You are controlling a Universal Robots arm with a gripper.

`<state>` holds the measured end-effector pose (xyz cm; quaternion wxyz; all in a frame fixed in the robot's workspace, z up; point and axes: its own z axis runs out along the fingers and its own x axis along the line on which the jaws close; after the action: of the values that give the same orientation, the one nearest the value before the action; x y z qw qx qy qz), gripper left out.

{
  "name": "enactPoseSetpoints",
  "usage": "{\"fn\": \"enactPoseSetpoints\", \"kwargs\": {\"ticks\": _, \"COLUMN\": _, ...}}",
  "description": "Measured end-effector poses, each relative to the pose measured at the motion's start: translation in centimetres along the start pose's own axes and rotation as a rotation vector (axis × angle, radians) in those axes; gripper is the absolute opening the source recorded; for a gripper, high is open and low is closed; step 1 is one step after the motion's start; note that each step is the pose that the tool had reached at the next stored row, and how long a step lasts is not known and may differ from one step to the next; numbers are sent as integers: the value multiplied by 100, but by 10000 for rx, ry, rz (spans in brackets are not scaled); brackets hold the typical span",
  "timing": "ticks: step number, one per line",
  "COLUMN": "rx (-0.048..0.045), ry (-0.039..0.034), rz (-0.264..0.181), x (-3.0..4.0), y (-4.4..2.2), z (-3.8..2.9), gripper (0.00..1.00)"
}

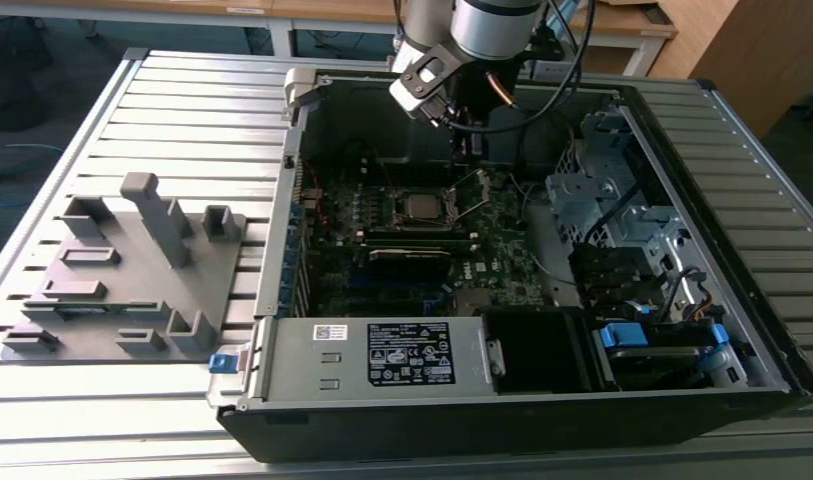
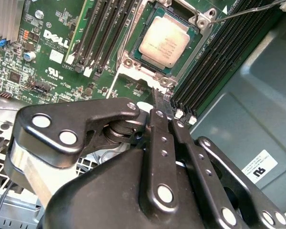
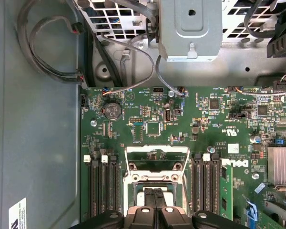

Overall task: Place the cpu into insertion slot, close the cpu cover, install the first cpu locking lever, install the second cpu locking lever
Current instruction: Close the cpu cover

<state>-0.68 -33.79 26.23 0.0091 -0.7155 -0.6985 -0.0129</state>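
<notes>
At the exterior view's left we see a grey fixture (image 1: 126, 265). Mid-frame, inside the case (image 1: 513, 430), the cpu (image 2: 168, 39) already lies flat in the slot (image 2: 127, 62), and the cover (image 3: 157, 151) stands raised on its hinge. Just right of it and higher in the frame hangs the gripper (image 3: 157, 192), jaws closed on nothing. We judge the cover thin, stiff and light, best pushed at its free edge to spare the fragile chip.

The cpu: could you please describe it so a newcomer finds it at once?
Inside the open computer case sits a green motherboard. Between two banks of long black memory slots lies the cpu: the one flat, square, dull-silver plate among narrow black parts.
</notes>
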Motion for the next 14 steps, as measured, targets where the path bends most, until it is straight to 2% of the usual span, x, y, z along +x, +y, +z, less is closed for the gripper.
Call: {"fn": "enactPoseSetpoints", "kwargs": {"ticks": 14, "rx": 1, "ry": -1, "rz": 0, "x": 0, "y": 0, "z": -18, "gripper": 10}}
